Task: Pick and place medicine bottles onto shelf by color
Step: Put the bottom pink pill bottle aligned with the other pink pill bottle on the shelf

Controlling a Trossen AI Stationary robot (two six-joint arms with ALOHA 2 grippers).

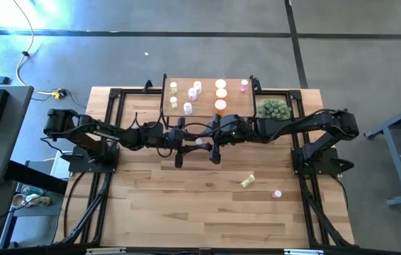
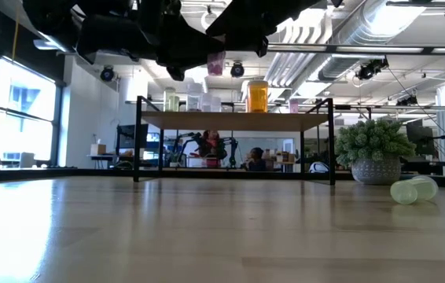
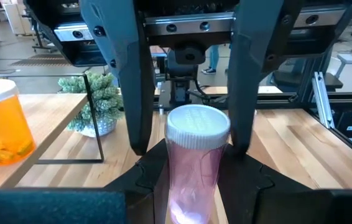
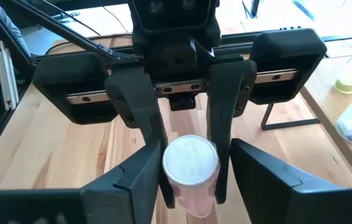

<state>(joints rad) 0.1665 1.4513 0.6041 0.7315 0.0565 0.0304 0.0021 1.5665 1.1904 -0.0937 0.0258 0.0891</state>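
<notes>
Just in front of the shelf (image 1: 207,113), the left gripper (image 3: 188,134) is clamped on a pink medicine bottle (image 3: 194,165) while the right gripper (image 4: 188,171) brackets it with jaws apart, so an early release could drop it.

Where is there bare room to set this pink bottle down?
On the shelf, the front right corner is bare, bordered by the orange bottles, the lone pink bottle and the plant. Its left half is crowded with small bottles. On the table, the front left planks are bare, away from the fallen yellow-green bottle.
</notes>
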